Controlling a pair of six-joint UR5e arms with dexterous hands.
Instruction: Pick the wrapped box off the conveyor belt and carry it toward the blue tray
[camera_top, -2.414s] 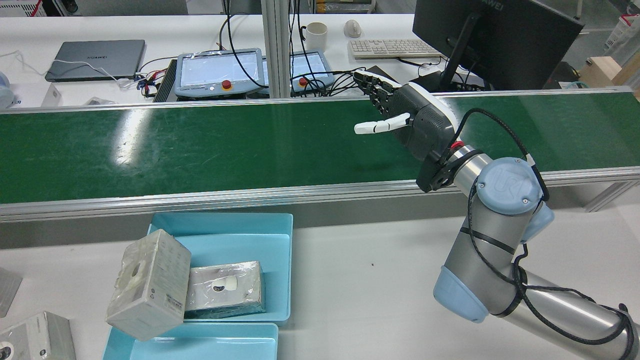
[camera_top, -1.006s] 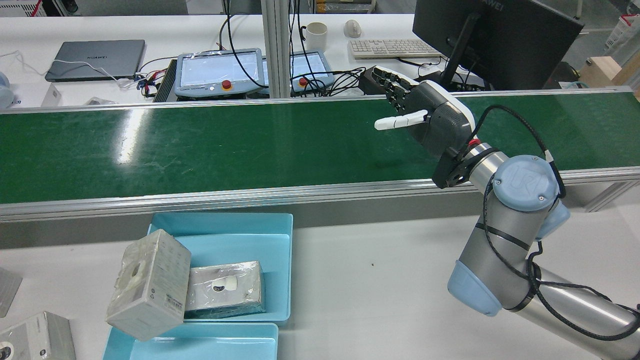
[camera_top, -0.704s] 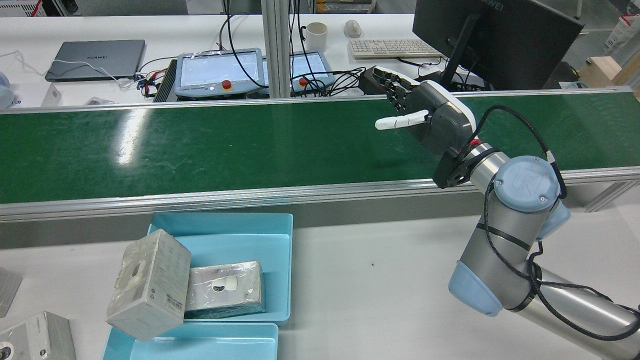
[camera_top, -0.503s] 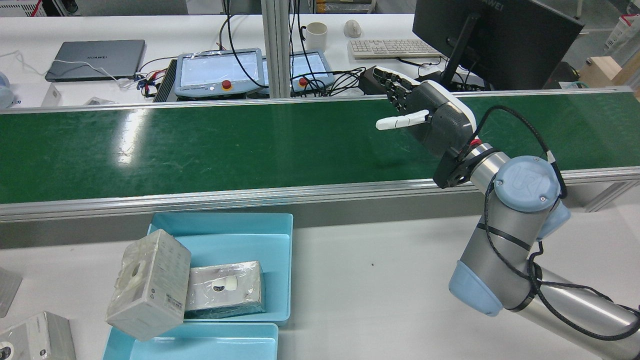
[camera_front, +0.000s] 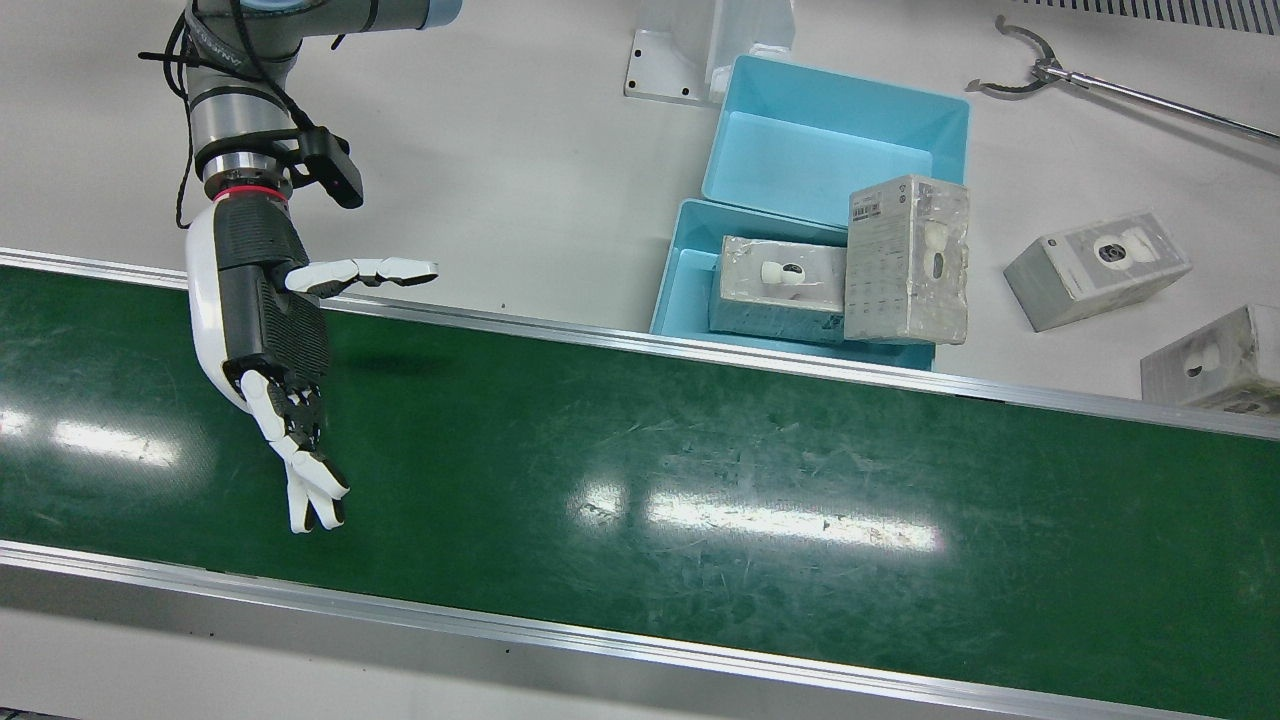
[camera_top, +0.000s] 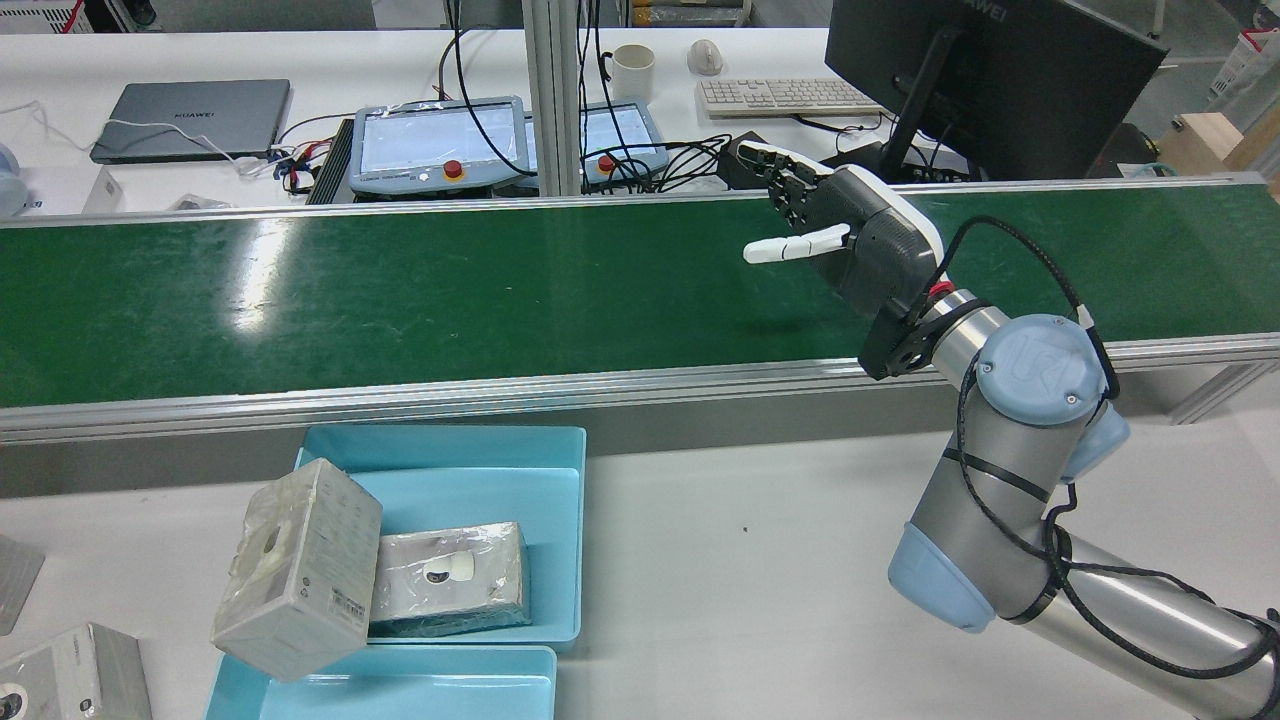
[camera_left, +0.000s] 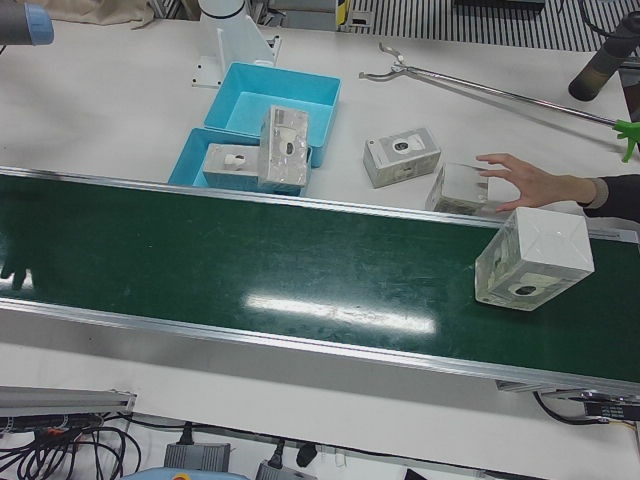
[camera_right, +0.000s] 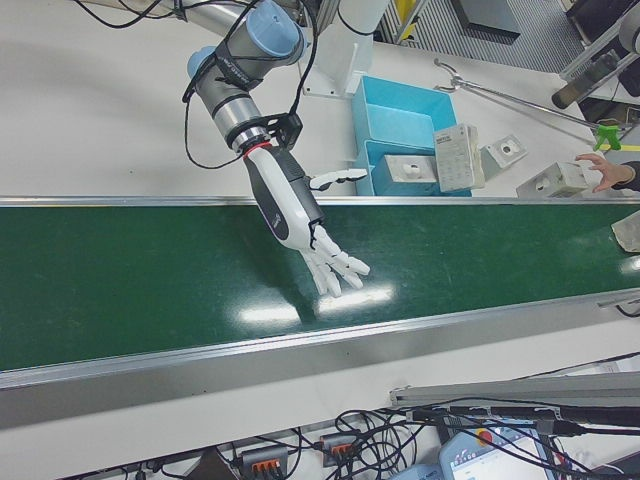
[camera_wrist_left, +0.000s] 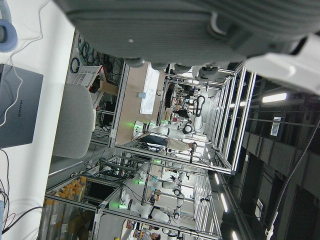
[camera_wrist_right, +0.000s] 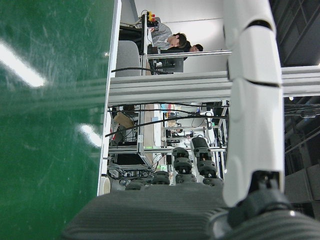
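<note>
The right hand (camera_front: 268, 345) is held empty over the conveyor belt (camera_front: 700, 500), fingers (camera_front: 310, 490) spread wide, while the wrapped box (camera_left: 533, 259) sits on the belt far from it; the spread is best kept until the box is straddled.

The front view looks almost straight down. The rear view looks from high behind. Both show the belt (camera_front: 700, 480) and the tray (camera_top: 560, 530). The side front views face the robot. Hand views sit close, turned sideways.
</note>
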